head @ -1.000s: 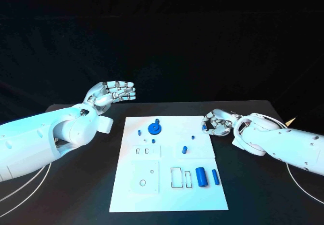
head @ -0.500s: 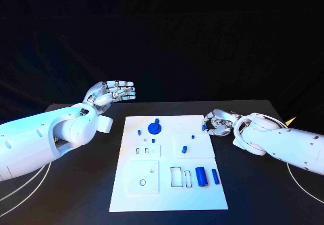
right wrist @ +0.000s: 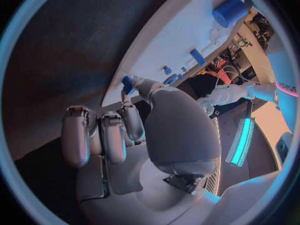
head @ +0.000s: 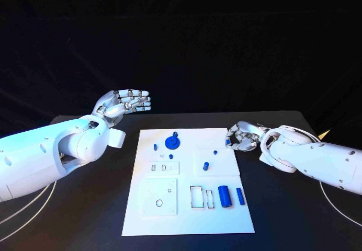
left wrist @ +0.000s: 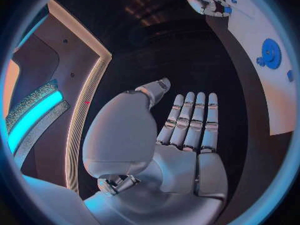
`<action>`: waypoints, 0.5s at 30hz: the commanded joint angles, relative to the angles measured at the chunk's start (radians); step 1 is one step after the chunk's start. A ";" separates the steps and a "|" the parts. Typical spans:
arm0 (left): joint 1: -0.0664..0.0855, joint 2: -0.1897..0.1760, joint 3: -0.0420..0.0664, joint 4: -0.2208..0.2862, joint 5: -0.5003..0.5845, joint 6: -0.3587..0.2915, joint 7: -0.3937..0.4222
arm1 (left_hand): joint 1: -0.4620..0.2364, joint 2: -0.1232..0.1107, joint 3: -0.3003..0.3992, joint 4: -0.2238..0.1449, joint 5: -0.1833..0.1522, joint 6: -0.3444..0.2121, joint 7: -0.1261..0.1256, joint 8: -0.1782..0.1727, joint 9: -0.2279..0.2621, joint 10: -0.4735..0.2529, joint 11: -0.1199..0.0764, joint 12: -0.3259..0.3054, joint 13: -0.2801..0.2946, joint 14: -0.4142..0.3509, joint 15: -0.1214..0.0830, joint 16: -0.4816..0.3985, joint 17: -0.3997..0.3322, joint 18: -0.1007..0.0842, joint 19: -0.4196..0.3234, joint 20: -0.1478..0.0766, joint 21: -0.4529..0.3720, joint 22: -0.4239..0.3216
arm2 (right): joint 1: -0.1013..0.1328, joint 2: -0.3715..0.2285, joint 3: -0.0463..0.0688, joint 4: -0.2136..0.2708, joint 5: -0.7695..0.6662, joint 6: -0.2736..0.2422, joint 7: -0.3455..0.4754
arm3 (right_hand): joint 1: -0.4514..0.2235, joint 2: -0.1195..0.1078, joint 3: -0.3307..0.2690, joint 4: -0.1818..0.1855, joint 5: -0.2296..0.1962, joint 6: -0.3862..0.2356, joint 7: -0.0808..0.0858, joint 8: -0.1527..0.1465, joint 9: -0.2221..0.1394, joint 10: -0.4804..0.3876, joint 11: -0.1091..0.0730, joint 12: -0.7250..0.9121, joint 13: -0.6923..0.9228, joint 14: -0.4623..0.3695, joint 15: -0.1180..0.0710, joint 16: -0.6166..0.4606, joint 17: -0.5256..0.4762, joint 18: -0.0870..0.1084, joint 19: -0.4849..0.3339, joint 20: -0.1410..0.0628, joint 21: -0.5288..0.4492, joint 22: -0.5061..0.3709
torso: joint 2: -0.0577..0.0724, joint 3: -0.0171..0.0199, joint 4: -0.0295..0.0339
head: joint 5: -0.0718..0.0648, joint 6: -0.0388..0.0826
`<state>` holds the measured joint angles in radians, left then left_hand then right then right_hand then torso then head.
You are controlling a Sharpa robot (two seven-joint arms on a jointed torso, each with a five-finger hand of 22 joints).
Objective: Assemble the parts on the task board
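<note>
Near edge of board: the white task board (head: 189, 209) lies in the middle of the black table (head: 90, 209); its near right part carries a fat blue cylinder (head: 224, 196) and a slim blue bar (head: 240, 196) lying side by side, just right of two empty rectangular slots (head: 201, 197)
Near left of board: a square plate with an oval hole (head: 159, 203); nothing sits in it
Middle of board: a short blue peg (head: 205, 167) stands upright in a square recess; a smaller blue pin (head: 216, 152) stands just beyond it
Far left of board: a blue gear (head: 172, 143) with small blue pieces near it
Right hand: the right hand (head: 242, 137) hovers at the board's far right edge; fingers curled in, thumb and a finger pinching a small blue part (right wrist: 127, 83); the part is off the board, held just above its edge
Left hand: the left hand (head: 125, 102) is raised far left, well apart from the board; fingers spread and released, holding nothing
Step in hand: likely carrying the pinched part to its seat; which seat it fits I cannot tell
How to do it well: keep the pinch firm and the part upright; line it up over the hole before lowering; press straight down, then loosen the fingers only once it sits; steer clear of the pin and peg nearby
</note>
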<state>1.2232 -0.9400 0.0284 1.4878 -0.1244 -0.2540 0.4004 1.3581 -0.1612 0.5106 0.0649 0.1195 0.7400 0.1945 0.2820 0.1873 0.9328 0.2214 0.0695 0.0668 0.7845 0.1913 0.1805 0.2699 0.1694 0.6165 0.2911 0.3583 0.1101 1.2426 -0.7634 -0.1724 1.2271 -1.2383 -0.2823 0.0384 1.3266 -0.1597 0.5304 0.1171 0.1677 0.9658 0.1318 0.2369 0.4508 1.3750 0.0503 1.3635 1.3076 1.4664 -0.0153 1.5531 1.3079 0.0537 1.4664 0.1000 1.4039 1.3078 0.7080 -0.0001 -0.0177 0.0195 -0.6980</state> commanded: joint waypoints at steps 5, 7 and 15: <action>0.001 0.000 0.001 0.003 0.001 0.018 0.005 | 0.004 0.005 -0.003 -0.002 -0.001 -0.003 0.076 0.003 0.001 -0.002 0.000 0.003 0.000 0.008 0.002 -0.007 -0.001 -0.011 0.006 -0.001 0.002 -0.001 | -0.001 0.001 0.000 0.002 -0.017 -0.043 -0.020 | 0.001 0.032 0.005 -0.010 -0.004 0.025 -0.019 0.041 0.030 0.014 -0.013 0.007 0.038 0.097 -0.017 0.007 0.233 -0.013 0.007 -0.020 0.008 0.147 | -0.001 -0.0001 0.0009 | 0.000 -0.002; 0.001 0.000 0.001 0.003 0.001 0.018 0.005 | 0.004 0.005 -0.003 -0.002 -0.001 -0.003 0.076 0.003 0.001 -0.002 0.000 0.003 0.000 0.008 0.002 -0.007 -0.001 -0.011 0.006 -0.001 0.002 -0.001 | -0.001 0.000 0.000 0.004 -0.018 -0.055 -0.024 | 0.000 0.035 0.007 -0.013 0.001 0.024 -0.021 0.047 0.034 0.017 -0.015 0.008 0.041 0.097 -0.020 0.007 0.234 -0.013 0.008 -0.023 0.009 0.148 | -0.001 -0.0001 0.0010 | 0.000 -0.003; 0.001 0.000 0.001 0.001 0.001 0.019 0.004 | 0.004 0.005 -0.003 -0.002 -0.001 -0.003 0.076 0.003 0.001 -0.002 0.000 0.003 0.000 0.008 0.002 -0.007 -0.001 -0.011 0.006 -0.001 0.002 -0.001 | 0.002 -0.011 0.001 0.046 -0.023 -0.100 -0.060 | -0.008 0.037 0.014 -0.021 0.029 0.008 -0.019 0.058 0.043 0.014 -0.016 0.001 0.036 0.097 -0.019 0.006 0.231 -0.013 0.008 -0.026 0.007 0.148 | -0.003 -0.0008 0.0007 | 0.001 -0.002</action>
<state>1.2232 -0.9409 0.0282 1.4876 -0.1244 -0.2522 0.3990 1.3581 -0.1612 0.5106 0.0649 0.1195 0.7400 0.1945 0.2820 0.1872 0.9328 0.2215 0.0695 0.0668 0.7845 0.1913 0.1805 0.2699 0.1694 0.6165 0.2911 0.3583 0.1101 1.2434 -0.7727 -0.1720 1.2654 -1.2455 -0.3456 0.0048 1.3186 -0.1337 0.5468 0.1001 0.1950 0.9628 0.1264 0.2563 0.4503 1.3891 0.0364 1.3688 1.3075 1.4631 -0.0290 1.5566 1.3077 0.0536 1.4662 0.0822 1.4082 1.3075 0.7063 -0.0002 -0.0166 0.0203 -0.7007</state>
